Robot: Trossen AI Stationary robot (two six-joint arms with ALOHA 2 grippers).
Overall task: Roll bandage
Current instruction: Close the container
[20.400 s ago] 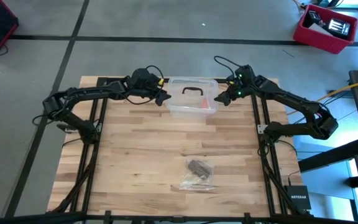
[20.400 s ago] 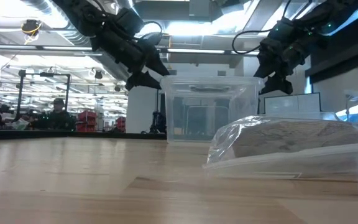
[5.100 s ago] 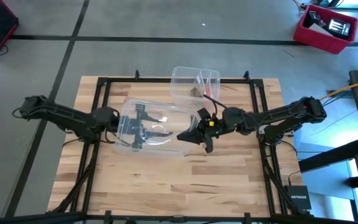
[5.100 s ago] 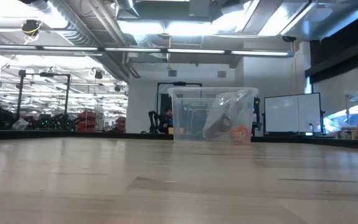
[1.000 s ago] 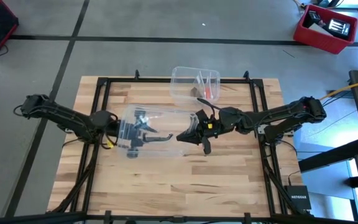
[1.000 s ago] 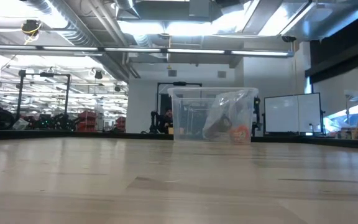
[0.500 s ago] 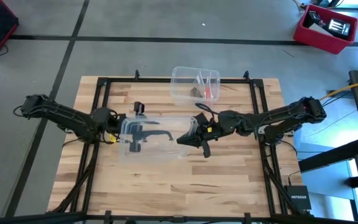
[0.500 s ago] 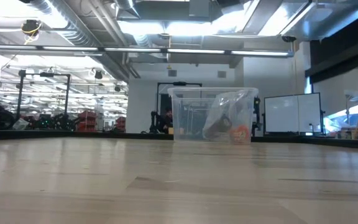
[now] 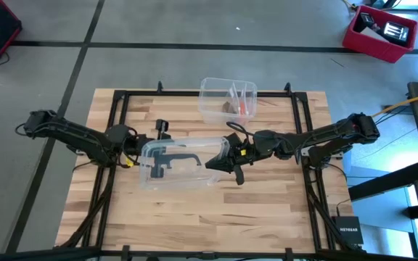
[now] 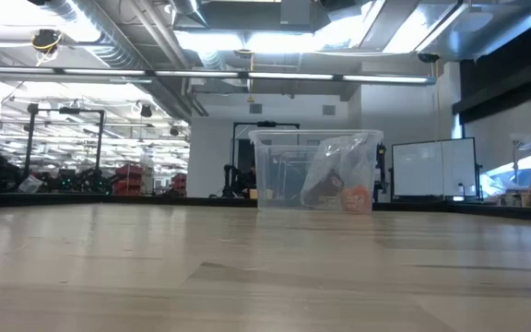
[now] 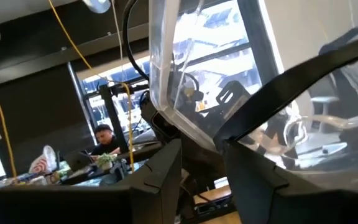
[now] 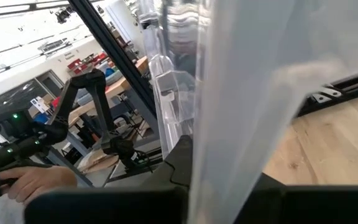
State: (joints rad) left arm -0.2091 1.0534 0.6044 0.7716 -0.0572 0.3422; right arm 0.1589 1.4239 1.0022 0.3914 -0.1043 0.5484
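We see the left gripper (image 9: 138,146) part open at one end of the lid (image 9: 180,161), its fingers (image 11: 157,180) to one side of the rim. The right gripper (image 9: 218,161) is pressed almost together on the opposite end. Between them, the clear lid hangs over the middle of the table (image 9: 267,217), its dark handle visible through the plastic. The clear box (image 9: 227,98) stands uncovered at the table's far edge. Inside it we see a crumpled clear bag (image 10: 337,166). The bandage (image 10: 318,194) shows as a small dark roll low in that bag, well apart from both grippers.
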